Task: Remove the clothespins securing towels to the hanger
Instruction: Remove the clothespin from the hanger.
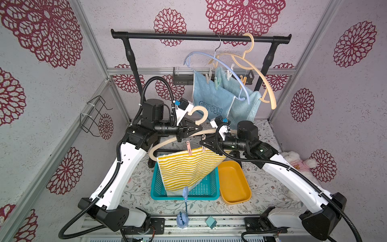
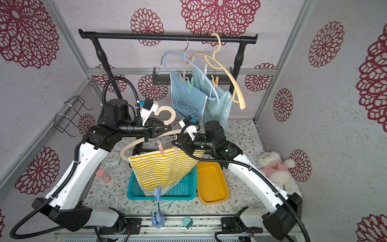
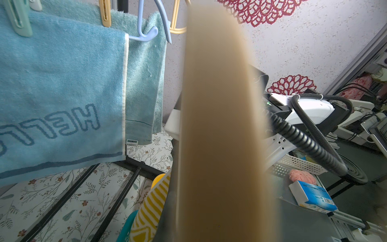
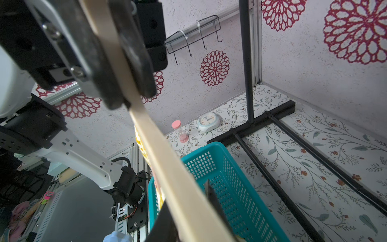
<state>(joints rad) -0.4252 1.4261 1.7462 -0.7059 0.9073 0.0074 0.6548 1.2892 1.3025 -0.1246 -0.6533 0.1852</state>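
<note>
The one word that can be read is "HELLO", in dark blue outlined capitals on the light blue towel (image 1: 206, 98) (image 2: 185, 97). In both top views the lettering (image 1: 210, 109) (image 2: 187, 106) appears upside down. The left wrist view shows the towel (image 3: 58, 79) with only "HELL" in frame. A small tag (image 3: 132, 142) at the towel's hem, a blue-and-white box (image 3: 313, 196) and the face of the clock (image 4: 208, 121) near the tabletop's left edge carry print too small to read.
</note>
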